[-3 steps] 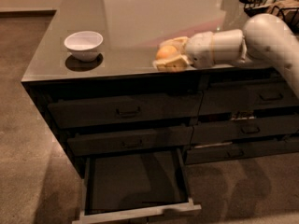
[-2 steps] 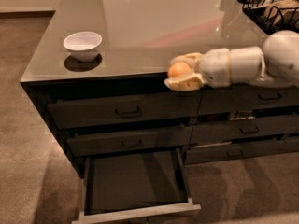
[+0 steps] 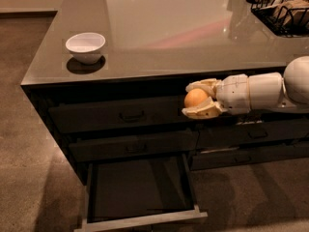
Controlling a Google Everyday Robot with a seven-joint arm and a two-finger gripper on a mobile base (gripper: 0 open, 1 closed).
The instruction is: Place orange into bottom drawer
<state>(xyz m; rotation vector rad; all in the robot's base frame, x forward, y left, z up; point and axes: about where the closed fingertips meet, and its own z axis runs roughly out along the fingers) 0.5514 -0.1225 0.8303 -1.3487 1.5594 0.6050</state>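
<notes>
Status: transport step, orange in hand, not yet over the drawer. Pincer [image 3: 188,99] is clamped on the orange [image 3: 196,98], one finger above and one below, fruit seated between them. It hangs off the front edge of the surface [image 3: 183,28], in front of the top row of drawer fronts, roughly 3 o'clock from frame centre. The arm [image 3: 260,91] comes in level from the 3 o'clock side. Bottom drawer [image 3: 140,187] is pulled open, floor looks bare, and sits at about 7 o'clock from the pincer, well below it and off to the side. The two closed drawer fronts [image 3: 128,129] above it stay out of the way. Next move, my read: carry the orange down and toward 7 o'clock until it is over the drawer floor, inside the front rim and side walls, then get low before letting go, since a round fruit will roll on a flat floor if dropped from height. Watch clearance against the closed fronts on the way down. Bowl [image 3: 86,46] at 10 o'clock on the surface and wire basket [image 3: 282,8] at 2 o'clock are both well clear of the path.
</notes>
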